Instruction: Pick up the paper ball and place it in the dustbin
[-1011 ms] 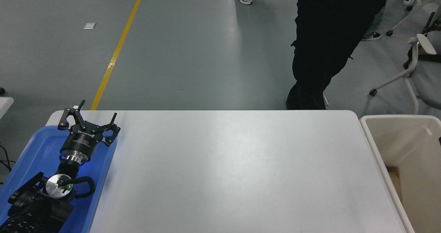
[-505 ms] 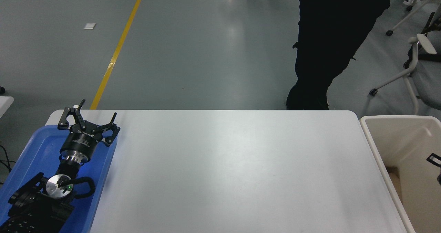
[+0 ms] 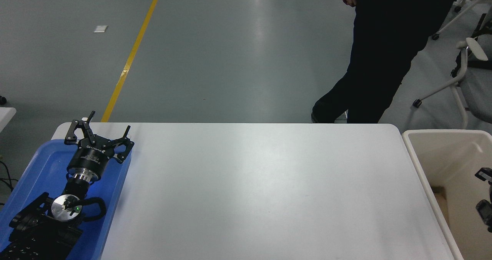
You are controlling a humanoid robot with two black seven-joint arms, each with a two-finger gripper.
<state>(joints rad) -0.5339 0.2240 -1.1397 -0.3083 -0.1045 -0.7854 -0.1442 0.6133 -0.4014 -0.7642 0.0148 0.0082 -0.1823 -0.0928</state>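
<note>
The cream-beige dustbin (image 3: 417, 164) stands beside the table's right end. No wad of paper shows on the white table (image 3: 261, 191). A flat tan-brown patch (image 3: 441, 204) lies low inside the bin; I cannot tell what it is. Black parts of my right gripper (image 3: 485, 192) poke in at the right edge, over the bin's inside; most of it is cut off. My left gripper (image 3: 100, 136) is parked at the lower left over the blue tray (image 3: 42, 168), open and empty.
A person in black clothes (image 3: 384, 52) stands at the table's far right corner. White office chairs (image 3: 467, 64) stand behind the bin.
My right gripper has come into view at the right edge over the bin and moved slightly. The person has shifted to the right. The left arm has not moved.
</note>
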